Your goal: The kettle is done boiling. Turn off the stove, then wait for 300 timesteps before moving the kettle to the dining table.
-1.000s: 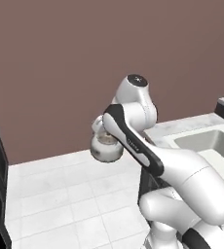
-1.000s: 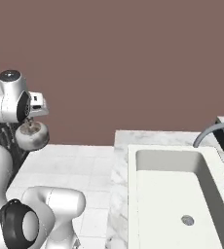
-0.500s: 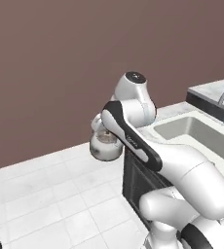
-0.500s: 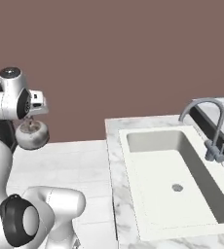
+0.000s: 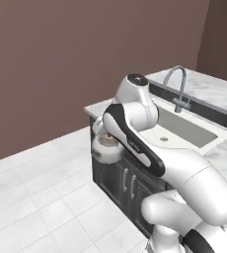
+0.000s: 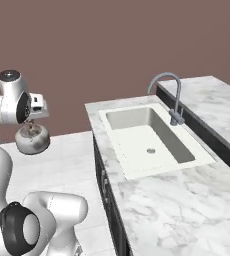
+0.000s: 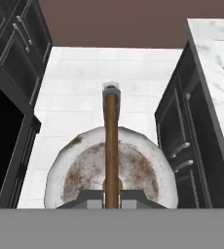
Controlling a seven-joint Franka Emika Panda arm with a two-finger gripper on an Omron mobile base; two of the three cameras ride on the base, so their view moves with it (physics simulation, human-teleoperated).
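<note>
The kettle is squat and silvery, and it hangs in the air over the white floor, just left of the island's corner. My gripper is shut on its thin brown arched handle. In the right base view the kettle dangles below the hand at the far left. The hand view looks straight down on the kettle, with my gripper shut around the handle. The dining table is the raised marble tier behind the sink, also seen as the dining table at the right. The stove is out of view.
A marble counter with a sunken sink and grey faucet stands to the kettle's right, on dark cabinets. White tile floor spreads to the left. Dark cabinet fronts flank the floor in the hand view.
The base has turned, so the whole scene has shifted: the sink counter and raised tier have swung into fuller view. The kettle stays hanging from the shut gripper.
</note>
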